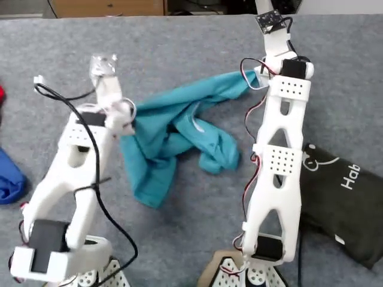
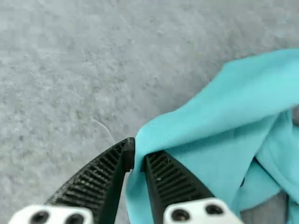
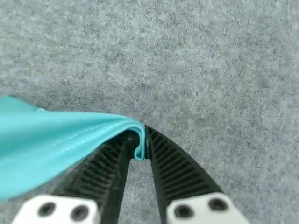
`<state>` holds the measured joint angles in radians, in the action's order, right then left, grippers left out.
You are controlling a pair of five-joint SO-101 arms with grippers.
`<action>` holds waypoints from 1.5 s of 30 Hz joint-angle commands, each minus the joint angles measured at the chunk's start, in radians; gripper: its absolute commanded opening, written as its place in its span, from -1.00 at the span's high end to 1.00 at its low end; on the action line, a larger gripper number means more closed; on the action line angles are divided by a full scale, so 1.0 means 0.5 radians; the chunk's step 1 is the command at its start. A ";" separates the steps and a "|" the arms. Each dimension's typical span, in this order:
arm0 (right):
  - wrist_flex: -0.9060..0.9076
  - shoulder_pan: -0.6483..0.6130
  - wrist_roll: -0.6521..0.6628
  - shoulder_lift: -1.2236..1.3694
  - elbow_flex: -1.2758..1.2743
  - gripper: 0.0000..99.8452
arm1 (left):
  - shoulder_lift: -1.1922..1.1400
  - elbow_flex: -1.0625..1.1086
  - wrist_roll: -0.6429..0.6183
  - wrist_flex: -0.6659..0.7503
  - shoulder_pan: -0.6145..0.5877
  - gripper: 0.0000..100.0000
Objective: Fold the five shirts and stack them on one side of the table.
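Observation:
A teal shirt (image 1: 179, 134) lies crumpled in the middle of the grey carpeted table, stretched between the two arms. My left gripper (image 2: 137, 156) is shut on one edge of the teal shirt (image 2: 219, 135), at the shirt's left side in the high view (image 1: 127, 113). My right gripper (image 3: 141, 142) is shut on a hemmed corner of the teal shirt (image 3: 56, 135), at the shirt's far right tip in the high view (image 1: 254, 76). The cloth hangs slack and bunched between both grips.
A blue shirt (image 1: 9, 176) lies at the left edge of the table, with a bit of red cloth (image 1: 1, 94) above it. A black shirt with white print (image 1: 341, 200) sits at the right, beside the right arm. Wooden furniture stands beyond the far edge.

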<state>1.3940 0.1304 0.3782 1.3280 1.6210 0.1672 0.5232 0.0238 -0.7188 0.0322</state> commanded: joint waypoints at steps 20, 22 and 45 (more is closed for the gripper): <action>-0.040 -0.072 0.193 0.044 0.091 0.99 | -0.118 -1.007 0.577 -1.629 0.077 0.70; -0.040 -0.072 0.193 0.044 0.091 0.99 | -0.035 -0.908 0.611 -1.669 0.218 0.78; -0.046 -0.069 0.193 0.044 0.091 0.99 | 0.048 0.331 0.374 0.064 0.559 0.83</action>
<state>1.3894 0.1105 0.4672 1.3541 1.6210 0.1580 0.6628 0.2186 -0.7526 0.3084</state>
